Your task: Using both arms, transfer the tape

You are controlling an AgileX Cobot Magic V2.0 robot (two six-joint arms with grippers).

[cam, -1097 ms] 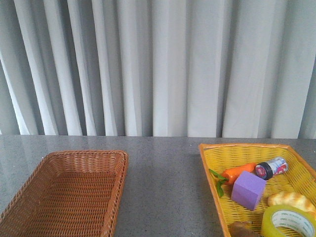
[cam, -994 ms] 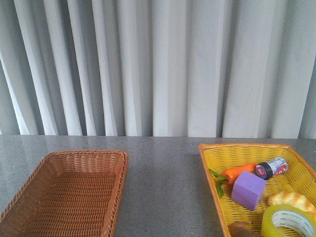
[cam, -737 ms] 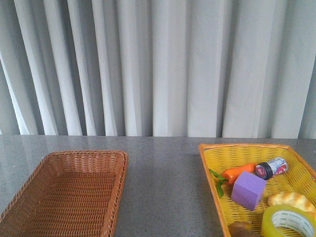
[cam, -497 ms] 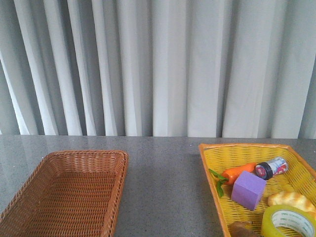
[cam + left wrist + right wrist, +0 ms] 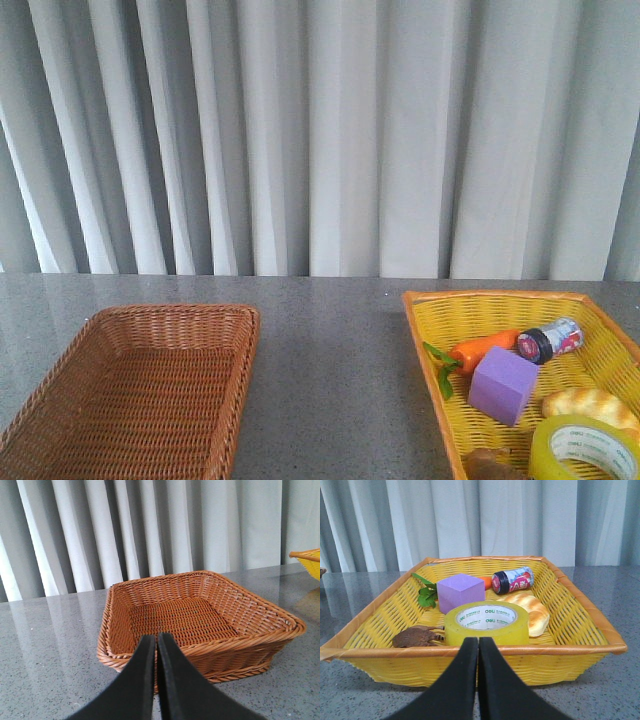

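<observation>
Grey tabletop (image 5: 330, 380) unchanged, tape (image 5: 486, 624) unmoved in yellow basket (image 5: 570, 615), left hand (image 5: 154, 641), right hand (image 5: 475, 642) pressed together

I find nothing changed on my front camera over the last second or so. The wide roll of translucent yellow packing tape (image 5: 585, 452) lies in the same near corner of the yellow woven basket (image 5: 490, 296) as in every earlier picture. The things around it show no shift that I can make out. The brown wicker basket (image 5: 170, 311) on the left is also just where it was, at the same angle on the grey tabletop (image 5: 330, 370). The light and framing match as well. From the two wrist cameras I have only the present picture, so I cannot tell from them whether either arm has moved.
</observation>
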